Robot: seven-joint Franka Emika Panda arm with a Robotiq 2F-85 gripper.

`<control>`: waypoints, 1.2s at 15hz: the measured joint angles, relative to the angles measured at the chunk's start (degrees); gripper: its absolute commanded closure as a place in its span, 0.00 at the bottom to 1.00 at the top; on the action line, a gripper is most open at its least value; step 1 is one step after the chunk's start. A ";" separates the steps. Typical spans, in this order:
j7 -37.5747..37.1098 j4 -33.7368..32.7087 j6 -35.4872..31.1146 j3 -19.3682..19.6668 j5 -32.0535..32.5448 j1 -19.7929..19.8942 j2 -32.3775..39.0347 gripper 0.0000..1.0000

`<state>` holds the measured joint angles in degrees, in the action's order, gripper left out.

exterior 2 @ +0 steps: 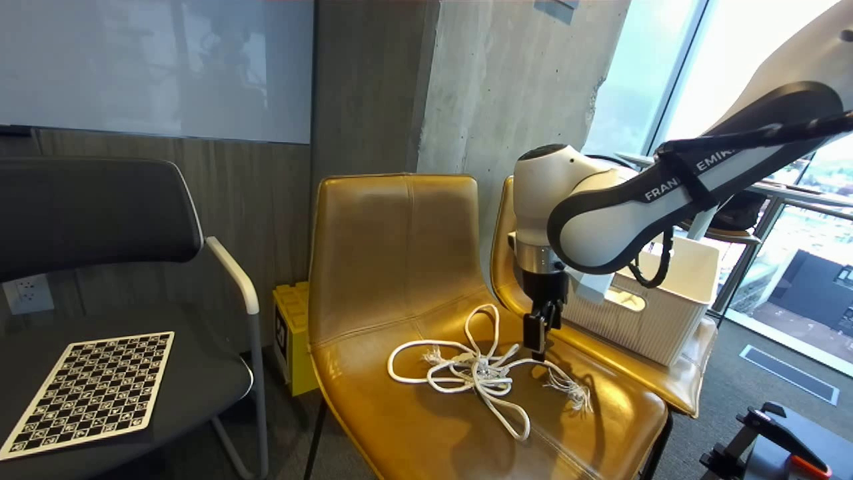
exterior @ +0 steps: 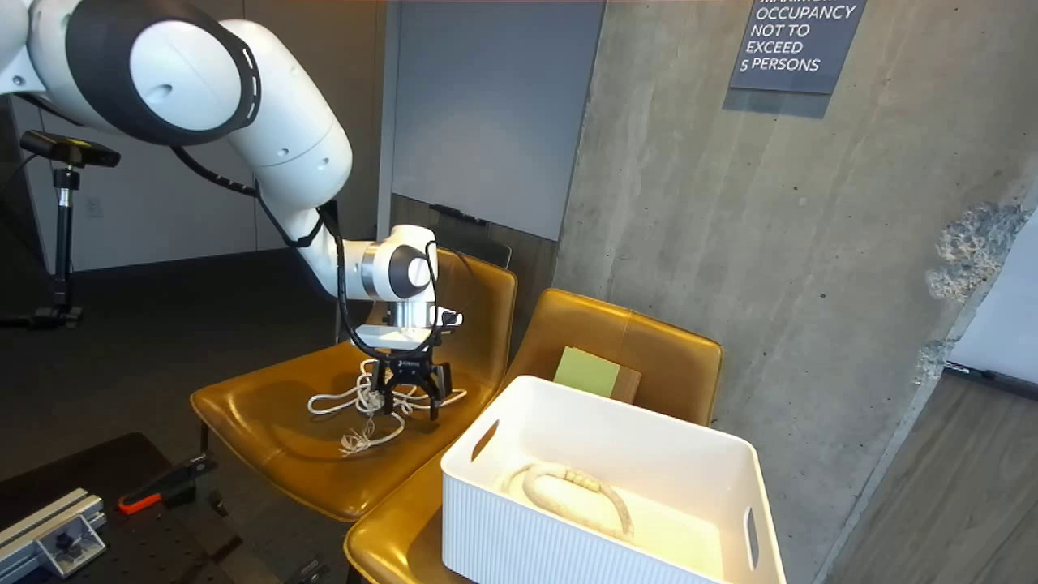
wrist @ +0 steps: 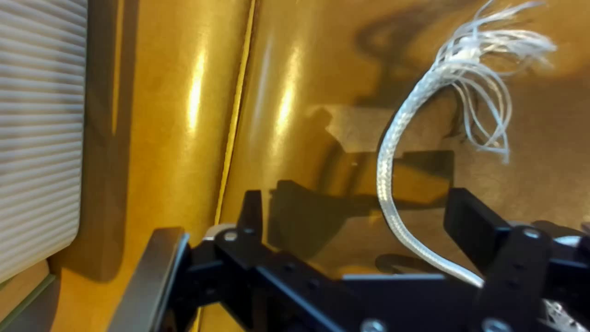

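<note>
Currently, gripper (wrist: 357,205) spread; white rope (wrist: 385,180) bowing lengthwise up wrist view, frayed end (wrist: 461,64) pointing upper right.

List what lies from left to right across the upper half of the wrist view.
White ribbed bin → golden-brown chair seat → yellow edging line → frayed end of the white rope.

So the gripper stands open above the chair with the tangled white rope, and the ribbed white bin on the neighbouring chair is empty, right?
Not quite: the ribbed white bin isn't empty. In an exterior view, a pale rope-like loop lies inside it. The rest holds: the gripper stands open above the chair with the tangled white rope, and the bin is on the neighbouring chair.
</note>
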<state>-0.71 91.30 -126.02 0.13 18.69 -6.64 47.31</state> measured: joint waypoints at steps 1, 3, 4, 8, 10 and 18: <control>0.00 -0.69 0.00 0.02 0.00 0.00 1.06 0.06; 0.00 -2.21 0.03 0.15 0.00 0.00 3.00 0.30; -0.01 -2.97 0.05 0.23 0.00 0.00 3.80 0.32; -0.05 -5.14 1.26 0.70 0.00 -0.09 4.87 0.61; -0.05 -5.57 1.30 0.81 0.00 -0.12 4.94 0.77; -0.50 -6.04 1.30 1.16 0.06 -0.90 4.98 0.97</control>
<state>-1.21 85.26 -124.72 1.30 18.75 -7.53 52.29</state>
